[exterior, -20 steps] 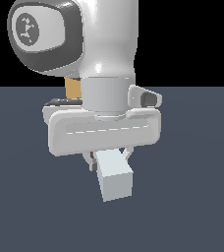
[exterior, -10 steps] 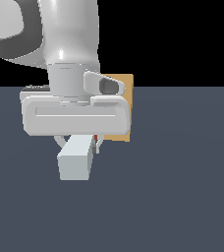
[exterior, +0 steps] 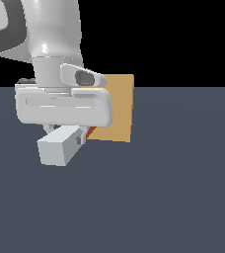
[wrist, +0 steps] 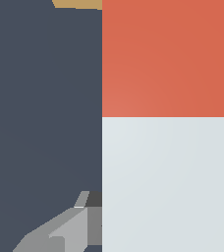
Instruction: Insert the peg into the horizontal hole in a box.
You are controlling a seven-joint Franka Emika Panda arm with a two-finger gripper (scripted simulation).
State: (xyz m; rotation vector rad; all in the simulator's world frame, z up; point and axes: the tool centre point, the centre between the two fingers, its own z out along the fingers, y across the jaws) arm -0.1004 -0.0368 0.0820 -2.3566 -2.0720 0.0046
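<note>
The pincer [exterior: 65,136] gripped the peg [exterior: 59,146] at its pale part, jaws closed on it; the red end pointed toward the box [exterior: 115,108].

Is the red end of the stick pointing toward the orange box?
Yes: in the exterior view the peg is held by the gripper with its red end beside the box.

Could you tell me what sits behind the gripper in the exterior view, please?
The tan box, partly covered by the gripper holding the peg. The hole is hidden.
</note>
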